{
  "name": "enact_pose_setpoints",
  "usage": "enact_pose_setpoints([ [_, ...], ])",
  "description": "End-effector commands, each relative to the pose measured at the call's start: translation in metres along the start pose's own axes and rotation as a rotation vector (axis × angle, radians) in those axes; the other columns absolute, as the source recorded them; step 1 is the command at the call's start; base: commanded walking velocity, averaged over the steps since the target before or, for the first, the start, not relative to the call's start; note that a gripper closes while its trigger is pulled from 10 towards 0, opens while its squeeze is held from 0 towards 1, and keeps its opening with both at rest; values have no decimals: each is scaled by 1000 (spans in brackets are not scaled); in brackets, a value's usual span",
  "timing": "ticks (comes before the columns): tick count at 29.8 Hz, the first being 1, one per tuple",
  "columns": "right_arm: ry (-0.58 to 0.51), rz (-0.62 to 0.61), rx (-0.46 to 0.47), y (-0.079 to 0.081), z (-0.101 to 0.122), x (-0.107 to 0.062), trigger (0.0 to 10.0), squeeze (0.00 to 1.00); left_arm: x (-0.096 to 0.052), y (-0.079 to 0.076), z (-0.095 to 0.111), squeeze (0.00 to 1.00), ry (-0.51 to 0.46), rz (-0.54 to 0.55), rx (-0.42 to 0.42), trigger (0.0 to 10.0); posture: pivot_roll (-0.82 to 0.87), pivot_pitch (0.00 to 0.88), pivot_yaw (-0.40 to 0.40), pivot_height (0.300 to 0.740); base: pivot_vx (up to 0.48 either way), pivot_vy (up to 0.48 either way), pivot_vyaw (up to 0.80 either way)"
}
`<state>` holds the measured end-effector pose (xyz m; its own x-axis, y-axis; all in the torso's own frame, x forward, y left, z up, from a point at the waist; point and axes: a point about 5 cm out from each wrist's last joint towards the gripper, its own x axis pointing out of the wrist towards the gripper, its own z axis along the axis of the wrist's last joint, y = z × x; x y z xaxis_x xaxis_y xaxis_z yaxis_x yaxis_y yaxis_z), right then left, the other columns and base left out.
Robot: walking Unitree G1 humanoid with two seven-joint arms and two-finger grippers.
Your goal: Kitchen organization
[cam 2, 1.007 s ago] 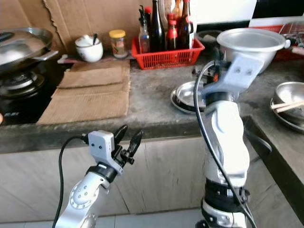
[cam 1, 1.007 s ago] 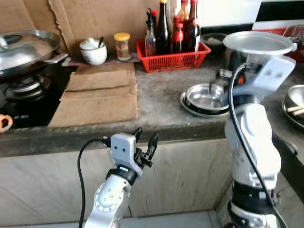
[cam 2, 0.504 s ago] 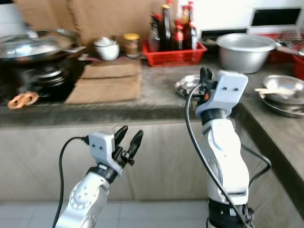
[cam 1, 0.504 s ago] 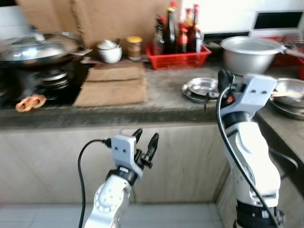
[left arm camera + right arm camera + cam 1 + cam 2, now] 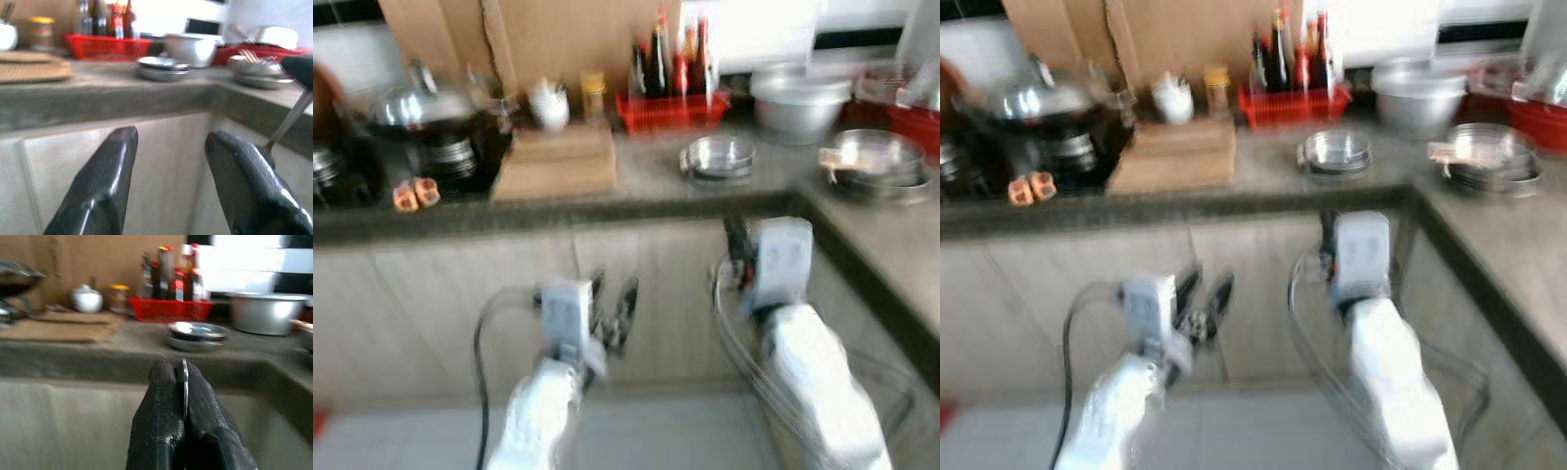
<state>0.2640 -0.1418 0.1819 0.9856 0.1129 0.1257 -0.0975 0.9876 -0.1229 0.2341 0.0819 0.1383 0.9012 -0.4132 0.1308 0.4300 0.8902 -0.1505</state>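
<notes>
Two risks are suggested by this moment, both tied to the thin metal utensil (image 5: pixel 184 382) pinched in the right gripper (image 5: pixel 178 369): only its edge is seen between the closed black fingers in the right wrist view, while in the left wrist view a slim handle with a dark rounded end (image 5: pixel 293 98) is seen sticking out, so it is probably a spoon or ladle, though that cannot be told for sure. Because so little of it is gripped, it could be twisted loose or dropped to the floor if it is knocked against the worktop (image 5: pixel 656 191) edge, which lies just ahead of both arms. The head views are blurred, which suggests the robot is in motion, and a swinging handle could also be struck against the cabinet front (image 5: pixel 656 284) below. The right jaws are pressed fully together on the utensil, held at about worktop height in front of the stacked steel plates (image 5: pixel 198 333). The left gripper (image 5: pixel 612 308) is held low before the cabinet with its jaws spread wide, nothing being held or touched. Further back on the worktop, a red basket of bottles (image 5: pixel 671 103) and a metal pot (image 5: pixel 798 98) are seen, well apart from either gripper.
</notes>
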Motion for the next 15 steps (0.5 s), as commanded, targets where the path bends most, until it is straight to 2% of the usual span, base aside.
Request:
enact_pose_setpoints([
  [1,-20,13,-4,2,3,1,10000,0,0,3,2,0,1,-2,12,10000,64,14,28,740,0,304,-800],
  [15,-3,17,14,8,-1,-4,10000,0,-1,6,-1,0,16,7,18,10000,59,17,31,740,0,380,-793],
])
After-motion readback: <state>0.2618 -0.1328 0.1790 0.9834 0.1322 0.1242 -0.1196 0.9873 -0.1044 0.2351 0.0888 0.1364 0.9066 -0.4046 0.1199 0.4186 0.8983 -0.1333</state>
